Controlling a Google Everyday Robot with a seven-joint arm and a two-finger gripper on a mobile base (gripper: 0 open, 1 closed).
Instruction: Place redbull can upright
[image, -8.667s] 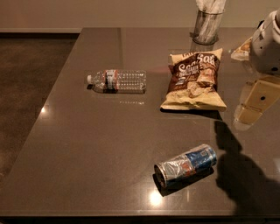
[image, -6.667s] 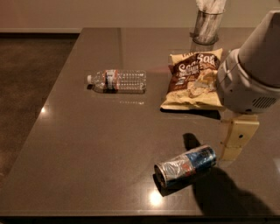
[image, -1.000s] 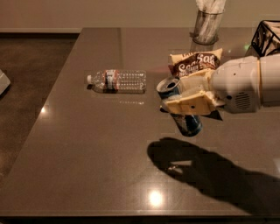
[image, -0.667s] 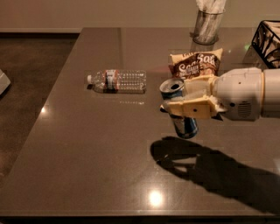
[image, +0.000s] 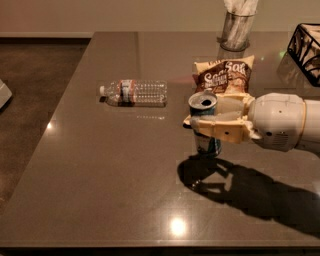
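The redbull can (image: 204, 105), blue and silver with a silver top, is held upright in my gripper (image: 212, 121), just above the dark table (image: 100, 165) near its middle right. The cream fingers (image: 220, 131) are shut around the can's body, hiding its middle; the opened top and the lower part show. The can's shadow falls on the table just below and slightly to the left.
A clear plastic water bottle (image: 134, 93) lies on its side to the left. A chip bag (image: 223, 75) lies right behind the can. A metal cup (image: 235, 30) stands at the back, and a black wire basket (image: 306, 50) at the right edge.
The can lay on its side at the front of the table; my gripper has picked it up, turned it upright and over the last second lowered it slightly toward the table.
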